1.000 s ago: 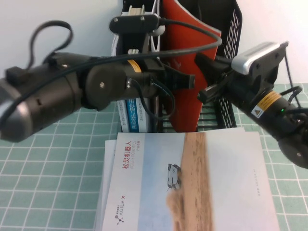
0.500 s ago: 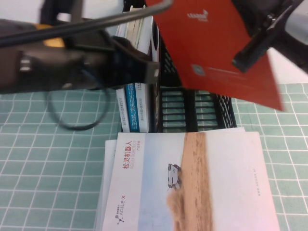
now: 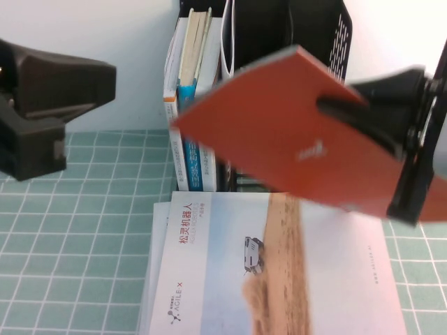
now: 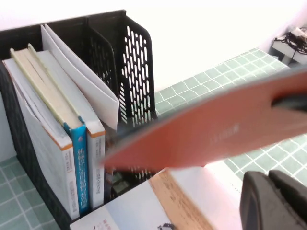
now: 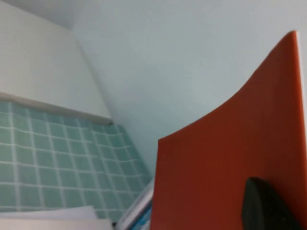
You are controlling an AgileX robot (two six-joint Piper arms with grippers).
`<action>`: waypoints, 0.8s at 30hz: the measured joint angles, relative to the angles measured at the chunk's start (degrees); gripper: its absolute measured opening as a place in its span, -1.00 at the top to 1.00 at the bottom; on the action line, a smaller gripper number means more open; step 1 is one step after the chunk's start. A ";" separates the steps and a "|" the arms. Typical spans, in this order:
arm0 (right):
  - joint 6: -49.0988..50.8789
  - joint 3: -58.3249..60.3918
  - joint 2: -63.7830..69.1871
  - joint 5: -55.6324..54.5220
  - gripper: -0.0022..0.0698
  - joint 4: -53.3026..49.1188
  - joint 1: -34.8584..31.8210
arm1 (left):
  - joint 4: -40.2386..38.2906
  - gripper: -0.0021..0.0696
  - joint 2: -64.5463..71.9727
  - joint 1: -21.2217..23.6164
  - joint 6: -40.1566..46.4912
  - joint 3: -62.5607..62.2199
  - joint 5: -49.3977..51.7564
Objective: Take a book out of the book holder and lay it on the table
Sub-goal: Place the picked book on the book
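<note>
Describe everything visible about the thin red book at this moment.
The thin red book shows a plain red cover with a small pale logo. It is out of the tall black plastic book holder, held in the air and tilted nearly flat above the white-and-sandy brochure lying on the pale green tiled table. The right gripper is clamped on its right edge; the sheet bends slightly. The left gripper, at the left, does not touch it.

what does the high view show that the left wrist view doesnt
The high view shows more of the right tool clamped on the red book, and more of the AGILE X brochure cover. Only the left wrist view shows a white sheet slanting inside the book holder. Both show the book, holder, upright books and table.
</note>
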 joint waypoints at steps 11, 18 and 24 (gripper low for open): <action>3.88 8.14 2.23 1.98 0.90 -3.13 3.48 | -0.82 0.95 -0.21 0.00 1.44 3.71 0.24; -1.70 8.24 8.83 7.15 0.90 3.74 13.16 | -4.89 0.95 -0.21 0.00 1.20 10.79 -6.79; -5.69 8.24 15.15 10.71 0.90 6.97 19.95 | -5.29 0.95 -0.11 0.00 -1.23 18.18 -15.33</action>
